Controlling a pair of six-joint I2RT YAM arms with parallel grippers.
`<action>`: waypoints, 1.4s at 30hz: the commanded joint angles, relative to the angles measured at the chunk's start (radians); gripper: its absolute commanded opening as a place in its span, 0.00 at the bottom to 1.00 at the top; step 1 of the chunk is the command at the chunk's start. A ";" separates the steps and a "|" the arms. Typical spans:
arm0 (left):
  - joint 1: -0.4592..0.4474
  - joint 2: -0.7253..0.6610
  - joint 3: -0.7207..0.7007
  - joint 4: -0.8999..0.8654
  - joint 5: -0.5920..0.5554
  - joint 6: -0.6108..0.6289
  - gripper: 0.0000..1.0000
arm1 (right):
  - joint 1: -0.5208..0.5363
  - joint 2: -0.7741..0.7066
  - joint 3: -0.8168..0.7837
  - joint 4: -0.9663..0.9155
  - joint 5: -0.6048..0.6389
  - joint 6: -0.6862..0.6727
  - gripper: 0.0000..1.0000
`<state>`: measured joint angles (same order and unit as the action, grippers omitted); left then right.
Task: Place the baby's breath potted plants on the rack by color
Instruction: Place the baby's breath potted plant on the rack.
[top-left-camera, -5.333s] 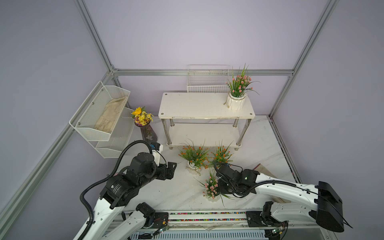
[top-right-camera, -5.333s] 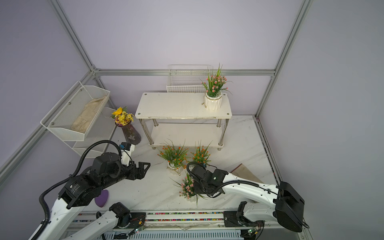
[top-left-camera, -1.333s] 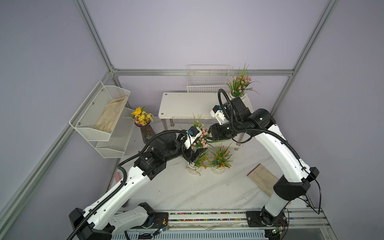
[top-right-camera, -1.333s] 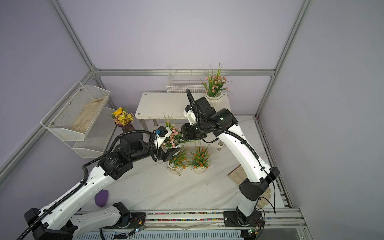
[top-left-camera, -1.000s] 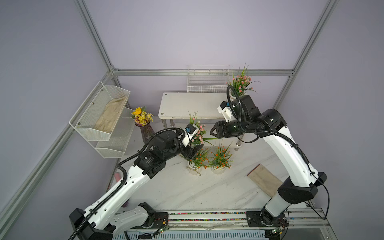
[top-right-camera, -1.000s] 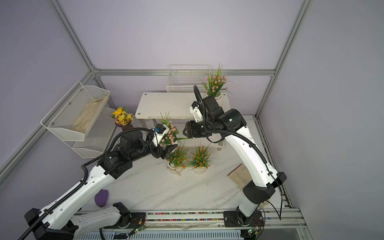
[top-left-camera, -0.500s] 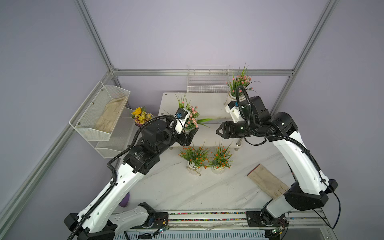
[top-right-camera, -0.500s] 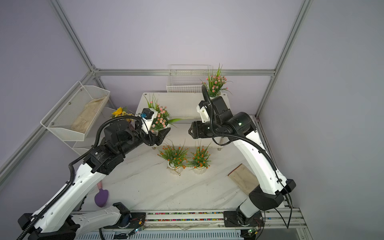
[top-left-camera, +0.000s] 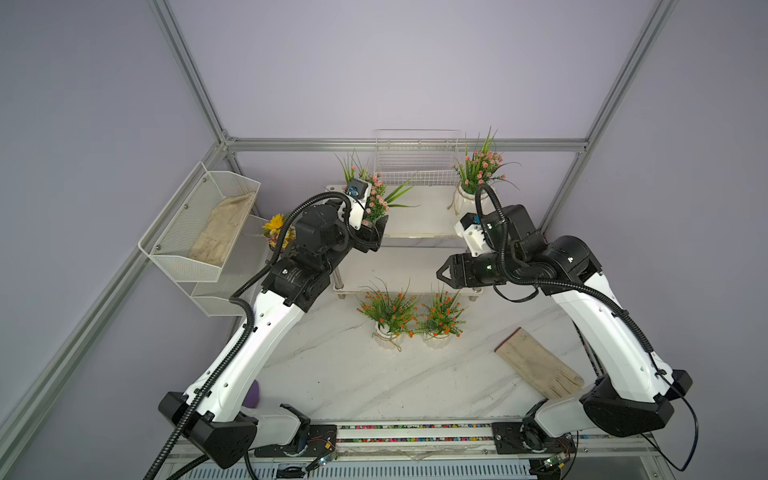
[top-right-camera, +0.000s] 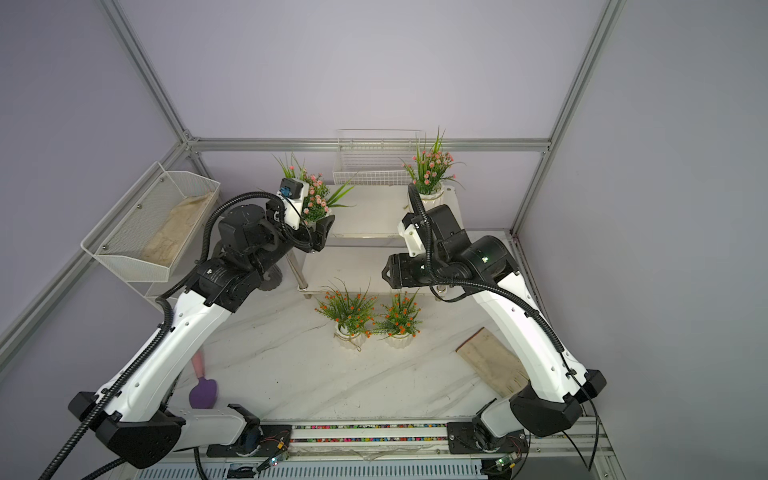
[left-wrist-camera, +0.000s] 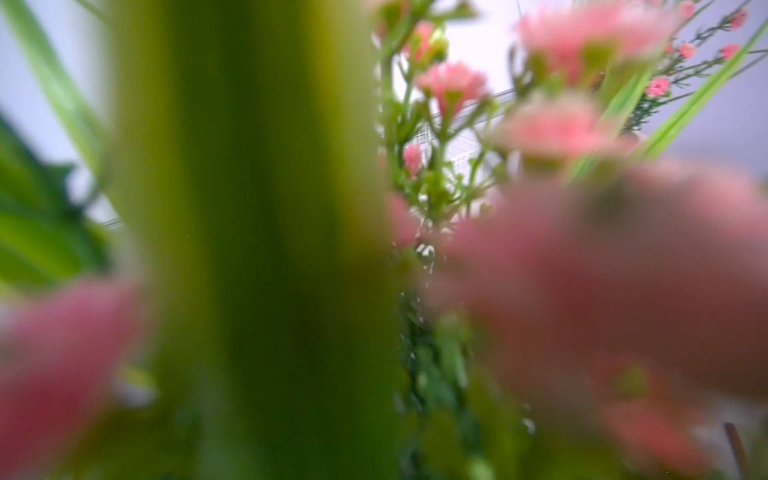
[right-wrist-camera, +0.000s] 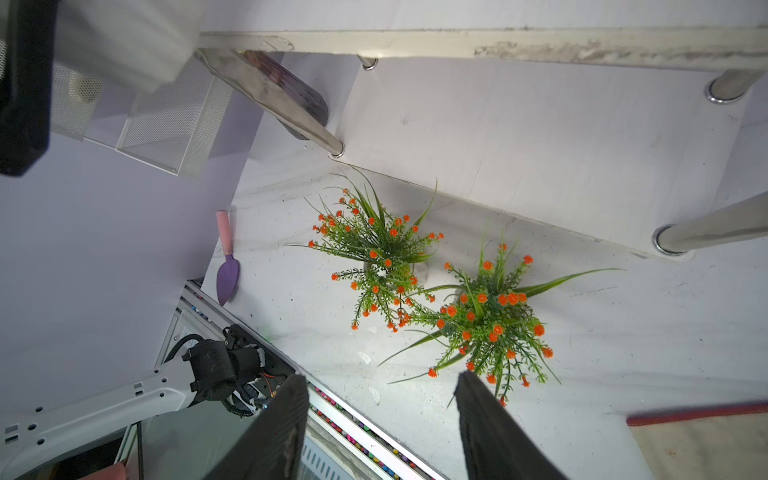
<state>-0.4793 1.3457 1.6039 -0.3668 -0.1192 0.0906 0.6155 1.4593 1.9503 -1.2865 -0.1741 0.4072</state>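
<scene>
Clamped in the left jaws by its pot: a pink plant (top-left-camera: 375, 198) (top-right-camera: 314, 201), upright, at the left end of the rack's (top-left-camera: 424, 218) (top-right-camera: 374, 214) top board. Cannot tell whether set down on that board or just above it; pot hidden behind the black fingers (top-left-camera: 379, 232). In the left wrist view, mostly blurred green leaf and pink blooms close to the lens.

At the top board's right rear corner: the other pink plant (top-left-camera: 478, 172) (top-right-camera: 430, 166), standing upright and free.

Right jaws apart, holding nothing, tilted halfway down over the right end of the lower board; dark ribbed fingers (right-wrist-camera: 282, 432) wide of each other in the right wrist view.

On the desk (top-left-camera: 357, 374), just in front of the lower board's front edge: two orange plants (top-left-camera: 388, 309) (top-left-camera: 441, 316) (right-wrist-camera: 376, 253), side by side, leaves touching. Near the desk's right edge, a beige glove (top-left-camera: 536, 365); near its left edge, a purple trowel (top-right-camera: 203, 390).
</scene>
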 joint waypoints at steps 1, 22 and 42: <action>0.047 0.020 0.112 0.176 0.023 -0.051 0.15 | -0.006 -0.034 -0.031 0.032 -0.008 0.018 0.61; 0.174 0.285 0.222 0.297 0.160 -0.232 0.20 | -0.005 -0.176 -0.205 0.056 0.018 0.066 0.65; 0.174 0.190 0.177 0.227 0.155 -0.181 1.00 | -0.006 -0.172 -0.254 0.124 0.006 0.055 0.83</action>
<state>-0.3088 1.6020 1.7428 -0.2024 0.0341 -0.1093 0.6121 1.2942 1.7065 -1.1957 -0.1703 0.4652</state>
